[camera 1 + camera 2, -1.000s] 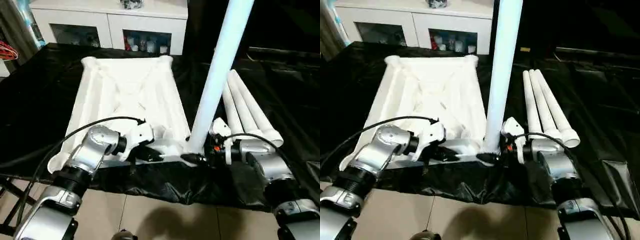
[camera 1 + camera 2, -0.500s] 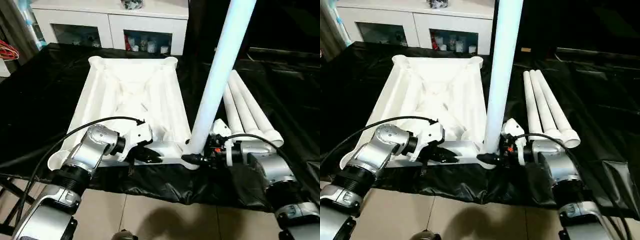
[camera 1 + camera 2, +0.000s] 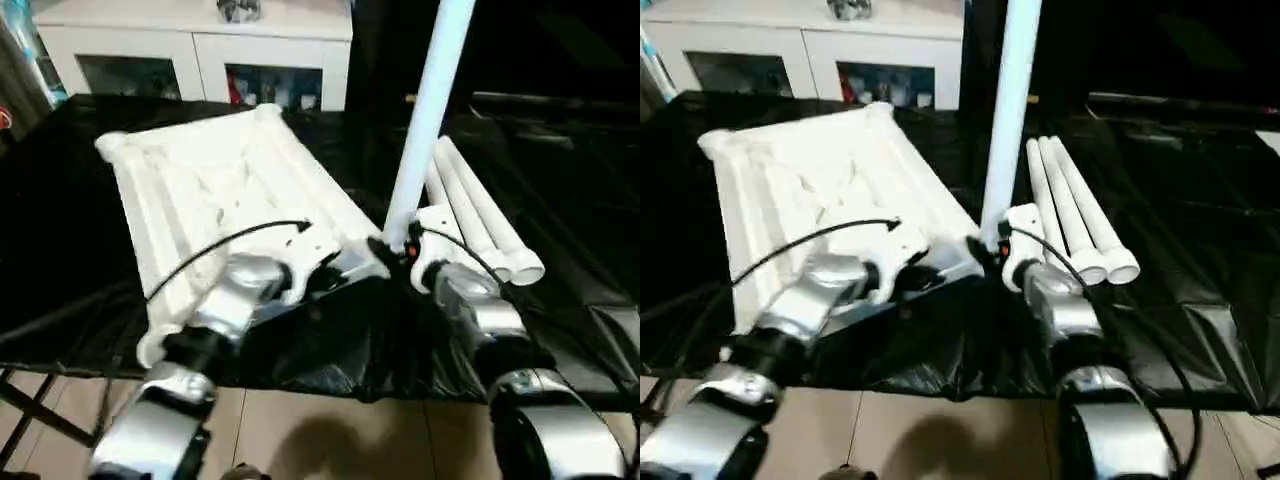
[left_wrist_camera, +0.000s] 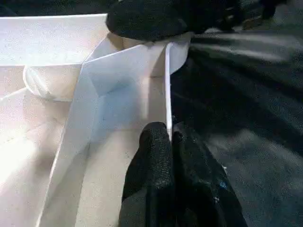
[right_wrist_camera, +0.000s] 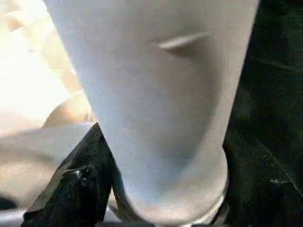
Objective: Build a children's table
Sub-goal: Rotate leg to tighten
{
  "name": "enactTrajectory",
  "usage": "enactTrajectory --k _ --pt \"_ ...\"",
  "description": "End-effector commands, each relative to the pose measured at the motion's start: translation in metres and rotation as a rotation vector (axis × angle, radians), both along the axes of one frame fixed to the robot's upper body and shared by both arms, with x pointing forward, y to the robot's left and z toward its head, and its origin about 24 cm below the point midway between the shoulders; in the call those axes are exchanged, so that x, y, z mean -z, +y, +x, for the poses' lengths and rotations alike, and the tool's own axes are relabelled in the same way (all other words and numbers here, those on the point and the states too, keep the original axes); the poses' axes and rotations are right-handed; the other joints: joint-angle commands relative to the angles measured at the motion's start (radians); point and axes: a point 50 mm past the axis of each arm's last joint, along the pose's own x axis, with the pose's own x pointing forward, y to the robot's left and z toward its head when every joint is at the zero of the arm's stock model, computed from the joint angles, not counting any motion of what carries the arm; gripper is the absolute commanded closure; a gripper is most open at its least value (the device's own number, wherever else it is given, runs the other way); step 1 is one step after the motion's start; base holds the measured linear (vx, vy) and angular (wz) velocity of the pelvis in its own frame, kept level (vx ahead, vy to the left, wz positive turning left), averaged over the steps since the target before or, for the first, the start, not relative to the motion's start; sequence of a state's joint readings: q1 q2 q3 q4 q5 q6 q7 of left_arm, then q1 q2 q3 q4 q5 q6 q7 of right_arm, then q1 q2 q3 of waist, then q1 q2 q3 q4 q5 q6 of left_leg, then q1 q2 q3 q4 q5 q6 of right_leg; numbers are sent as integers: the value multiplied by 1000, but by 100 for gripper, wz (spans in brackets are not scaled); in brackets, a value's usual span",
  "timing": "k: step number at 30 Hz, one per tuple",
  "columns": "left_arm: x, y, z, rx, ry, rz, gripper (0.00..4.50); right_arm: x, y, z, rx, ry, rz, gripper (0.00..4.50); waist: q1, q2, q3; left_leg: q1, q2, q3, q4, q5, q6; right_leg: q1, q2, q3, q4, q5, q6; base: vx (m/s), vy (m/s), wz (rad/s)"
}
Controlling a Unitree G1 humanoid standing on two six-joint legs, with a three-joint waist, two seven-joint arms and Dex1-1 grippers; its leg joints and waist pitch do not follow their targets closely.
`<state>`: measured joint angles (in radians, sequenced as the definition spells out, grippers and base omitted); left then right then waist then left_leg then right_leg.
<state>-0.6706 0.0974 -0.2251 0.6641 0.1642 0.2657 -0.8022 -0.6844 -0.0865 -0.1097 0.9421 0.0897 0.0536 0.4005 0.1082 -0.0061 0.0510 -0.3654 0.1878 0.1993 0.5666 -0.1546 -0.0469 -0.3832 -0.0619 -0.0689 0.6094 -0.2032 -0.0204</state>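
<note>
The white table top (image 3: 210, 190) lies upside down on the black sheet (image 3: 560, 180). One leg (image 3: 425, 120) stands in its near corner, and three more legs (image 3: 475, 215) lie just beside that corner. The left gripper (image 4: 165, 142) pinches the top's thin edge. The right gripper (image 3: 392, 250) holds the standing leg at its bottom end. The robot looks busy turning the table top. Next it should let go of the top's edge.

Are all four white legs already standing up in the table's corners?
No: one leg stands upright, while three legs lie on the black sheet.
</note>
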Motion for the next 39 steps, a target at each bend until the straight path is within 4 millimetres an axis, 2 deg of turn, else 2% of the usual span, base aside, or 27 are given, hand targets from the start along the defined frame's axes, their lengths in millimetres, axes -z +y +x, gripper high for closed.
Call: enactTrajectory --k 1,3,5,7,8,9,10,11,12,17,20,21,22,23,24,25,26,27,29,30,34,35,36,39 --pt "-21 -39 -3 108 -72 -95 450 18 39 -13 -108 92 46 173 0 -1 -59 17 52 -30 -63 -262 11 28 -99 56 -89 -221 -192 64 -9 5" --pt "-20 -39 -5 125 -71 -92 450 18 41 -13 -119 84 29 173 3 -3 -62 13 51 -28 -59 -225 29 34 -98 56 -82 -162 -202 0 0 0" --pt "-18 -38 -7 140 -73 -87 450 18 41 -12 -114 69 12 173 4 4 -61 11 50 -28 -58 -207 42 36 -98 55 -81 -136 -208 0 0 0" --pt "-16 -37 -7 147 -76 -79 450 17 41 -11 -101 52 8 173 2 4 -59 13 52 -29 -61 -236 33 35 -99 53 -86 -185 -205 0 0 0" --pt "-15 -36 -8 151 -73 -77 450 15 39 -9 -88 47 27 117 2 5 -58 15 52 -29 -62 -247 29 34 -99 53 -88 -204 -202 0 0 0" --pt "-15 -35 -8 152 -72 -77 450 14 39 -9 -84 46 33 103 1 6 -57 17 53 -30 -64 -266 23 32 -98 53 -91 -236 -197 0 0 0" --pt "-15 -35 -8 153 -74 -75 450 12 37 -7 -76 41 58 103 1 17 -57 18 54 -32 -65 -280 16 31 -98 54 -91 -247 -194 0 0 0" --pt "-14 -34 -8 151 -73 -73 450 11 36 -6 -63 30 65 82 -1 18 -56 19 56 -32 -67 -293 11 29 -97 55 -93 -250 -193 0 0 0" --pt "-13 -34 -8 153 -74 -68 450 7 31 -3 -34 0 58 67 -2 13 -59 18 55 -32 -66 -289 8 32 -97 55 -89 -220 -198 0 0 0" --pt "-11 -34 -8 158 -81 -58 450 -7 13 2 28 -101 77 59 5 13 -61 14 53 -28 -61 -240 27 36 -98 56 -82 -148 -214 0 0 0" --pt "-11 -33 -5 131 -96 -44 450 -15 0 1 40 -170 81 59 13 17 -61 16 55 -26 -58 -225 43 35 -95 56 -81 -128 -208 0 0 0" --pt "-11 -32 -4 126 -93 -47 405 -18 -4 0 38 -190 75 56 14 20 -62 15 55 -27 -58 -220 45 35 -96 56 -79 -121 -212 0 0 0" --pt "-11 -32 -4 122 -88 -52 394 -19 -7 -1 34 -204 73 56 16 18 -61 11 53 -27 -57 -208 50 37 -94 55 -78 -116 -209 0 0 0" --pt "-11 -32 -3 122 -77 -61 394 -22 -12 -3 23 -221 65 56 21 24 -61 12 53 -26 -56 -211 55 37 -94 55 -83 -123 -199 0 0 0" --pt "-11 -32 -3 122 -71 -68 394 -23 -14 -4 14 -233 60 56 23 22 -62 11 53 -27 -56 -208 55 38 -96 55 -81 -121 -200 0 0 0" --pt "-11 -32 -3 126 -68 -71 394 -24 -17 -6 8 -245 50 56 27 26 -65 8 53 -28 -54 -192 58 40 -96 55 -76 -102 -201 0 0 0" --pt "-11 -32 -3 126 -68 -71 379 -24 -17 -6 8 -245 50 56 26 25 -64 7 53 -29 -55 -189 60 40 -95 54 -77 -96 -199 0 0 0" --pt "-13 -31 -1 108 -99 -70 352 -28 -28 -12 0 -278 24 56 27 28 -65 9 53 -29 -53 -188 64 39 -93 53 -77 -80 -201 0 0 0" --pt "-15 -29 0 94 -121 -76 354 -30 -33 -16 -3 -295 11 56 30 24 -66 8 54 -29 -52 -175 69 42 -93 54 -74 -54 -197 0 0 0" --pt "-16 -28 2 80 -137 -82 354 -32 -37 -20 -5 -305 4 56 31 26 -68 5 54 -31 -51 -161 75 44 -91 54 -71 -22 -191 0 0 0" --pt "-31 -8 10 -3 -185 -122 354 -40 -55 -33 -5 -335 -29 56 28 23 -71 -6 47 -31 -43 -135 95 47 -91 50 -65 15 -198 0 0 0" --pt "-36 3 12 -33 -204 -124 354 -42 -60 -37 -15 -341 -34 56 27 20 -69 -6 47 -30 -43 -142 100 45 -91 49 -69 -10 -198 0 0 0" --pt "-40 12 15 -60 -226 -119 354 -44 -62 -42 -33 -340 -32 56 29 22 -67 -6 48 -30 -42 -148 101 44 -91 49 -70 -34 -195 0 0 0" --pt "-45 27 18 -111 -247 -111 354 -46 -64 -50 -73 -333 -20 56 27 23 -65 -4 47 -29 -44 -157 94 41 -87 48 -74 -84 -182 0 0 0"
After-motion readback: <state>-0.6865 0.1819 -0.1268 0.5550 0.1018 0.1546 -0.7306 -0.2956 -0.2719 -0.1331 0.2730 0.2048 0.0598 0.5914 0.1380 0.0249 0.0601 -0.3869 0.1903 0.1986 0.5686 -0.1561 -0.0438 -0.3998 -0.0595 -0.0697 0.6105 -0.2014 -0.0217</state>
